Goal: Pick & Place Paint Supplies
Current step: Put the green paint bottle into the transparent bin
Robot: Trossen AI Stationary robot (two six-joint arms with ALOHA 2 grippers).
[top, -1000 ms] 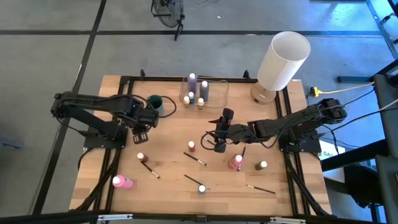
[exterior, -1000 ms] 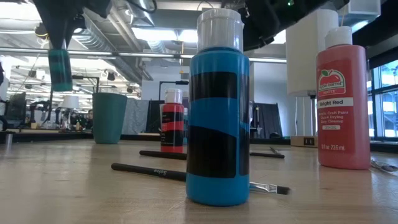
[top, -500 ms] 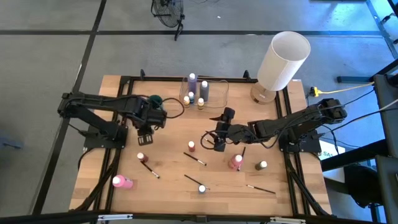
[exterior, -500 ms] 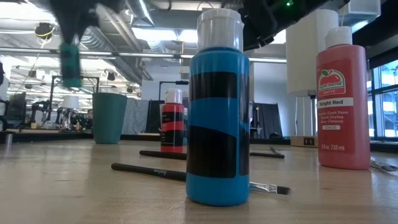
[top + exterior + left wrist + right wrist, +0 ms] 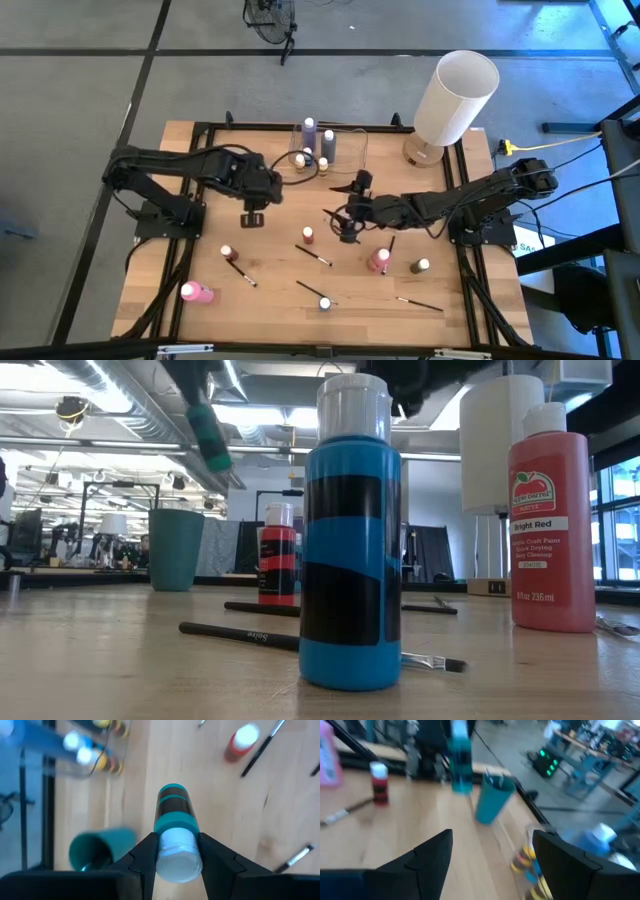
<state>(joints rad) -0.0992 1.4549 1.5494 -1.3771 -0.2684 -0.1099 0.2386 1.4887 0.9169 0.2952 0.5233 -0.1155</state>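
Carrying a teal paint bottle pinched at its pale cap, the left gripper holds it above the table near the clear container; next, handing it to the right gripper. The right gripper, fingers spread, hovers mid-table near a red bottle.

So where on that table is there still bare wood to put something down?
Bare wood lies between the teal cup and the pink bottle. Crowded: the clear container and the brushes around the right gripper.
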